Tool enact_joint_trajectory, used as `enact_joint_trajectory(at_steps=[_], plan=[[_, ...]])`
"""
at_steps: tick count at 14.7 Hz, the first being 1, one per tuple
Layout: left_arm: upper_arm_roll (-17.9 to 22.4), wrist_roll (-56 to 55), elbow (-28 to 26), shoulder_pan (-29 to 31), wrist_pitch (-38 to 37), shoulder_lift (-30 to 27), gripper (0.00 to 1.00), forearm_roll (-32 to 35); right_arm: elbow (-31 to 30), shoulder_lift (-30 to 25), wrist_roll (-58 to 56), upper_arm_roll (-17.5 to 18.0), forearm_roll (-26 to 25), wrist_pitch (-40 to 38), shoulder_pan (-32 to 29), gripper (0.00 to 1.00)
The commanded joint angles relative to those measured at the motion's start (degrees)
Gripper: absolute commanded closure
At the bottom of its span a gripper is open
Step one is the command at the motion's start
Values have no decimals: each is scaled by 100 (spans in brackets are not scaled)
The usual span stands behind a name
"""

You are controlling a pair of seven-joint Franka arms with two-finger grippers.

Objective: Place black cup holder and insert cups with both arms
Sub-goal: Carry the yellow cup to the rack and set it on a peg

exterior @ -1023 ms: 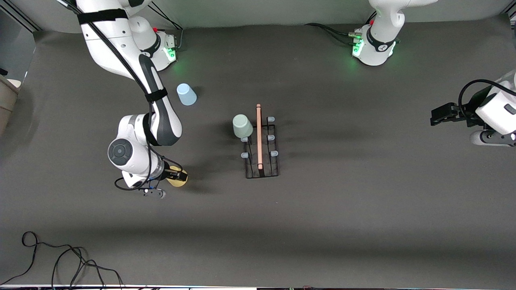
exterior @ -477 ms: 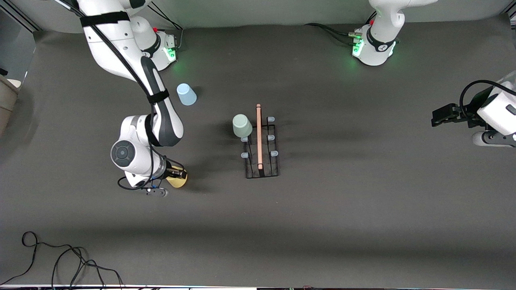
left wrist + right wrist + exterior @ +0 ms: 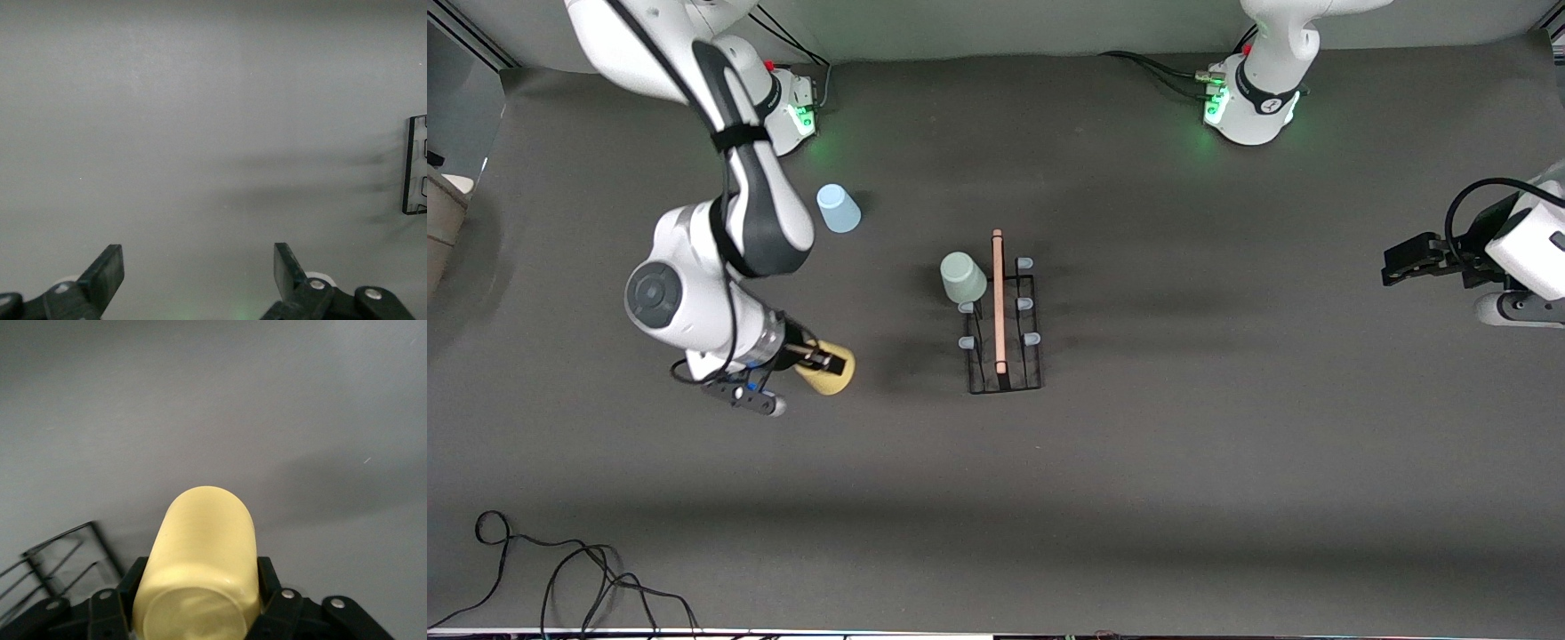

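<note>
While clamping the yellow cup (image 3: 829, 371) in right gripper (image 3: 819, 361) over the table (image 3: 1138, 462) toward the right arm's end, well apart from the black cup holder (image 3: 1004, 324) carrying mint green cup (image 3: 962, 276), light blue cup (image 3: 838, 208) standing nearer right base, left gripper (image 3: 1401, 263) waiting with fingers apart.

White arms (image 3: 729, 62), grey joints, black pincers

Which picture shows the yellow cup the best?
The right wrist view: the yellow cup fills it, gripped between the right gripper's fingers. The front view shows the yellow cup small and partly covered by that gripper. The left wrist view shows no cup at all.
</note>
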Motion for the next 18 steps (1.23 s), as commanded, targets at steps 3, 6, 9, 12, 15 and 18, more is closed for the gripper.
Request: enact_joint_trajectory(at_steps=[3, 6, 9, 12, 15, 18], plan=[[-29, 4, -53, 34, -2, -79, 0, 85, 683, 185, 1978, -39, 26, -32, 916, 100], [-29, 4, -53, 34, -2, -71, 0, 85, 1044, 361, 2781, -39, -10, -6, 1154, 100], [-29, 4, -53, 34, -2, -71, 0, 85, 1228, 598, 3220, -30, -141, 29, 1207, 100], [-29, 4, -53, 34, -11, -71, 0, 85, 1598, 993, 3617, -12, -221, 55, 1242, 100], [-20, 4, -62, 34, -11, -71, 0, 85, 1870, 1275, 3828, -4, -212, 56, 1278, 100], [-29, 4, -62, 34, -3, -71, 0, 85, 1888, 1363, 3828, 5, -212, 108, 1287, 100]])
